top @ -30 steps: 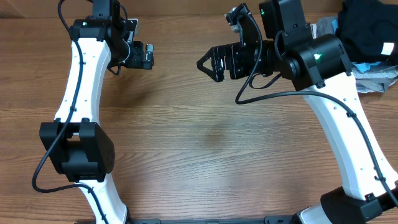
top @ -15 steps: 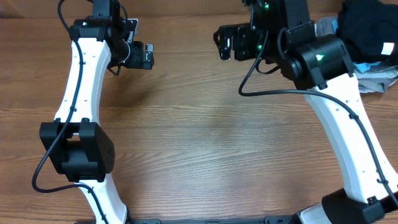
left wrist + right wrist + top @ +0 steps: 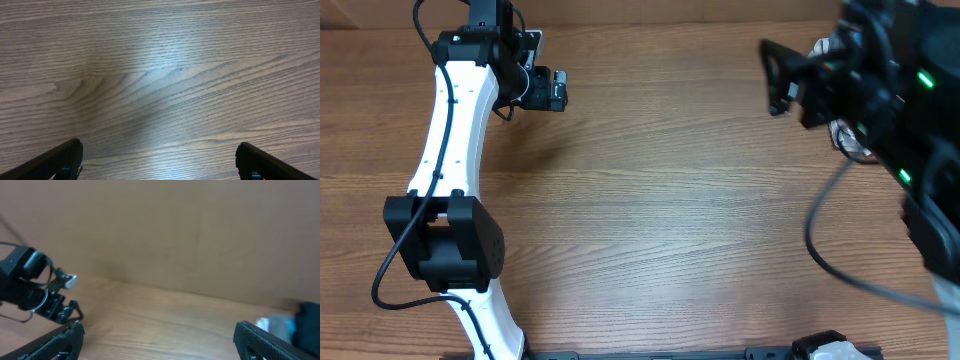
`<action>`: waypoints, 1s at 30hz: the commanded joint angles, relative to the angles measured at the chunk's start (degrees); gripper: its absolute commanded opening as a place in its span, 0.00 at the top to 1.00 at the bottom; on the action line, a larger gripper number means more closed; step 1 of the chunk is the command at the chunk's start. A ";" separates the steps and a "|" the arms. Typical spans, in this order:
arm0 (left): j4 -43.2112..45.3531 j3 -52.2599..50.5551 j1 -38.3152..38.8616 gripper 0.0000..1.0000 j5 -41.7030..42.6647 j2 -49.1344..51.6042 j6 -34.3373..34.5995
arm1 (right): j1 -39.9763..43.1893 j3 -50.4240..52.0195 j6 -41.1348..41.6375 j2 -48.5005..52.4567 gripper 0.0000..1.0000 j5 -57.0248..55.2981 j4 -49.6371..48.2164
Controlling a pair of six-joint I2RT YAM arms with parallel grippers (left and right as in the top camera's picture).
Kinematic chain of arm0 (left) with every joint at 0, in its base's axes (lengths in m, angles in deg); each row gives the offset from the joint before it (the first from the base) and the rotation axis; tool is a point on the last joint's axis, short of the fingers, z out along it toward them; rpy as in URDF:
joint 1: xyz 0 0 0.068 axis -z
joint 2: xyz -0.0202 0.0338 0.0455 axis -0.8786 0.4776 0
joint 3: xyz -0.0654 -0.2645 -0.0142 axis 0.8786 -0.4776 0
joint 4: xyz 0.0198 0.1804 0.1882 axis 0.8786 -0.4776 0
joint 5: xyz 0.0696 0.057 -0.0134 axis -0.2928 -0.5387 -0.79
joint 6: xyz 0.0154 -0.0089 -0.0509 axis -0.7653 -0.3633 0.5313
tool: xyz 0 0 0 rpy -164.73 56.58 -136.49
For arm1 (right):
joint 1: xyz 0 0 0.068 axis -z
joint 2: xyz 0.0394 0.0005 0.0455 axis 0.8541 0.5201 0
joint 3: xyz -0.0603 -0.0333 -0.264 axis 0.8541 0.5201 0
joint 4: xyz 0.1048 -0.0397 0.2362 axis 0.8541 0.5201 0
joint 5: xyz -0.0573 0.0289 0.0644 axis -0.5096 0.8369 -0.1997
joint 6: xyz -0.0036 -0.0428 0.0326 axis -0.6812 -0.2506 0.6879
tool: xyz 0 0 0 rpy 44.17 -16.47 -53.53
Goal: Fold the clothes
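Black soft-fabric clothes showed only as a blurred dark shape at the right wrist view's right edge, beside something pale blue. Brown wood-grain table stretched broad between the arms; the blurred right arm covered its right corner overhead. Left gripper and right gripper gaped wide, empty.

Smooth, softly glossy wood-grain table

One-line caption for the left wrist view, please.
Left arm's fingers spread wide over wood-grain table, nothing between them.
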 commanded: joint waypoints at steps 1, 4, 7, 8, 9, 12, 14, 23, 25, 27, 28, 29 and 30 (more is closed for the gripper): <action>0.20 -0.22 0.39 0.00 0.04 -0.66 0.20 | 3.65 10.78 -0.68 -7.06 0.00 -0.46 -4.39; 0.20 -0.22 0.39 0.00 0.04 -0.66 0.20 | 6.29 26.18 -0.68 -17.27 0.00 1.38 -12.28; 0.20 -0.22 0.39 0.00 0.04 -0.66 0.20 | 7.43 39.50 -0.68 -25.66 0.00 1.55 -20.17; 0.20 -0.22 0.39 0.00 0.04 -0.66 0.20 | 7.76 43.34 -0.68 -28.00 0.00 1.57 -22.53; 0.20 -0.22 0.39 0.00 0.04 -0.66 0.20 | 8.09 47.36 -0.66 -30.38 0.00 1.64 -24.94; 0.20 -0.22 0.39 0.00 0.07 -0.66 0.20 | 9.33 60.48 -0.66 -37.83 0.00 3.26 -33.31; 0.20 -0.22 0.39 0.00 0.04 -0.66 0.20 | 10.29 68.96 -0.63 -42.03 0.00 4.83 -39.50; 0.20 -0.22 0.37 0.00 0.04 -0.66 0.20 | 11.43 94.36 1.25 -53.83 0.00 6.27 -57.77; 0.20 -0.22 0.37 0.00 0.04 -0.66 0.20 | 11.43 96.61 1.99 -55.36 0.00 6.27 -58.60; 0.20 -0.22 0.37 0.00 0.04 -0.66 0.20 | 11.43 98.33 1.92 -57.00 0.00 6.21 -58.64; 0.20 -0.22 0.39 0.00 0.04 -0.66 0.20 | 11.45 98.99 1.92 -57.88 0.00 5.97 -58.62; 0.20 -0.22 0.39 0.00 0.04 -0.66 0.20 | 11.45 99.65 1.90 -59.08 0.00 5.51 -58.47; 0.20 -0.22 0.39 0.00 0.04 -0.66 0.20 | 11.45 100.08 1.90 -59.95 0.00 5.09 -58.42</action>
